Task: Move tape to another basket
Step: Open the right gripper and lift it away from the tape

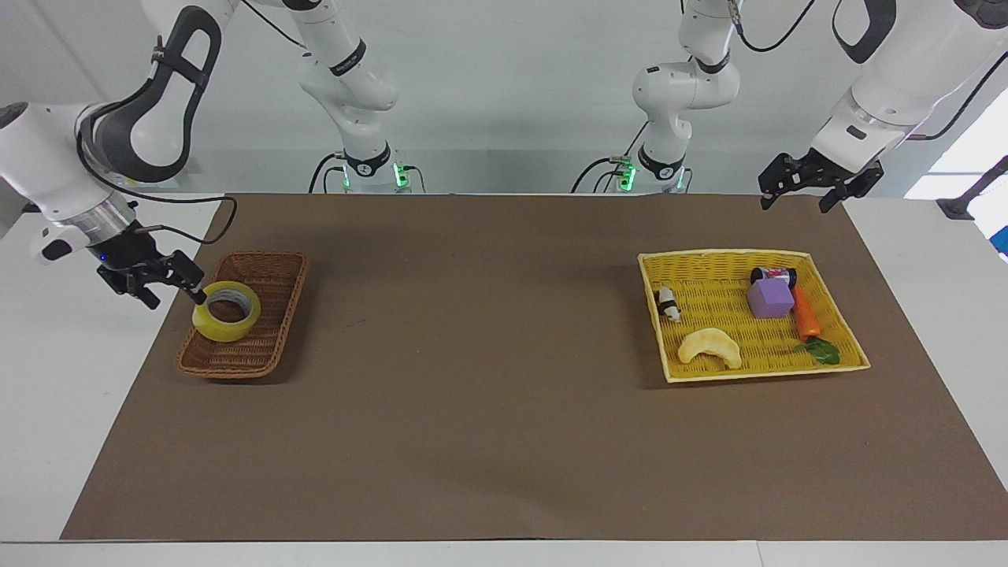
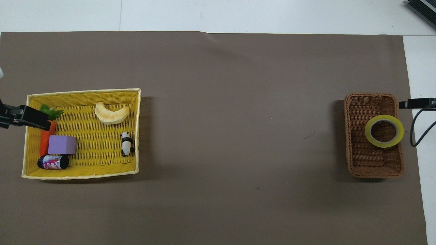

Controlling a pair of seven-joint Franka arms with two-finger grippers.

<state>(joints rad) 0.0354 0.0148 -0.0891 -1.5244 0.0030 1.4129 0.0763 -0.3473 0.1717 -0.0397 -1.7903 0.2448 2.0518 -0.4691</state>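
The yellow tape (image 1: 227, 311) lies in the brown wicker basket (image 1: 268, 346), against the wall at the right arm's end of the table. It lies tilted in the overhead view (image 2: 384, 131), propped on the basket's rim. My right gripper (image 1: 176, 298) is open and empty, raised just outside the basket's wall beside the tape and apart from it. Only one of its fingers (image 2: 416, 103) shows in the overhead view. My left gripper (image 1: 794, 201) is open and waits above the table's corner near the yellow tray.
A yellow woven tray (image 1: 843, 315) at the left arm's end holds a pale crescent toy (image 1: 710, 347), a purple block (image 1: 770, 298), a carrot (image 1: 806, 316), a small can (image 1: 773, 275) and a panda figure (image 1: 668, 304). A brown mat (image 1: 488, 378) covers the table.
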